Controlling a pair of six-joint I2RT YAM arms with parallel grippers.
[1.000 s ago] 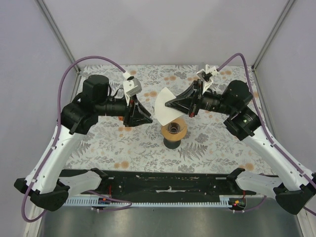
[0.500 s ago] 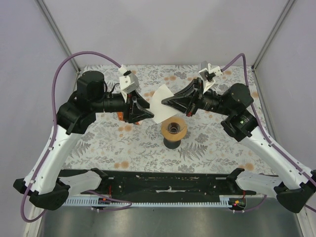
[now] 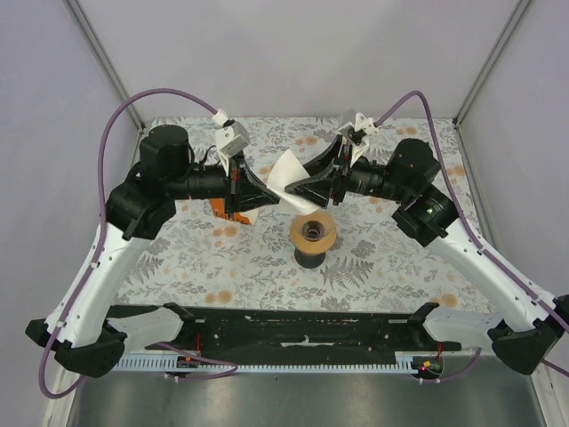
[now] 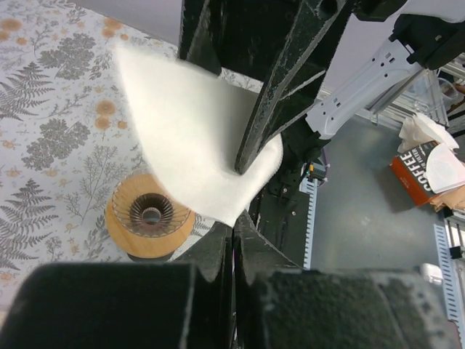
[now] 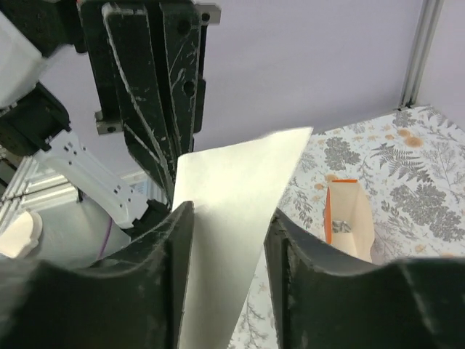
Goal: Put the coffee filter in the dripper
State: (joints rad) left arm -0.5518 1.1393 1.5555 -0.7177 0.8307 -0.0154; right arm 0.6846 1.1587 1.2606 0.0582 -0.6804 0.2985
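Observation:
The coffee filter (image 3: 288, 170) is a flat white paper cone held in the air just above and behind the dripper (image 3: 313, 233). My left gripper (image 3: 273, 199) is shut on its lower tip, as the left wrist view shows (image 4: 234, 227). The filter (image 4: 189, 138) fans upward from there. My right gripper (image 3: 292, 189) faces the left one, and in the right wrist view it (image 5: 227, 218) stands open with the filter (image 5: 240, 174) between its fingers. The dripper (image 4: 149, 214), with a tan rim and a dark centre hole, stands on the table below.
An orange and white pack (image 3: 233, 212) lies on the floral mat beneath the left gripper, and its open end shows in the right wrist view (image 5: 349, 218). Another coffee pack (image 4: 421, 171) sits beyond the table's near rail. Frame posts stand at the back corners.
My left gripper has closed on the filter's tip. My right gripper, shut on the filter before, has opened. Both grippers and the filter have shifted slightly.

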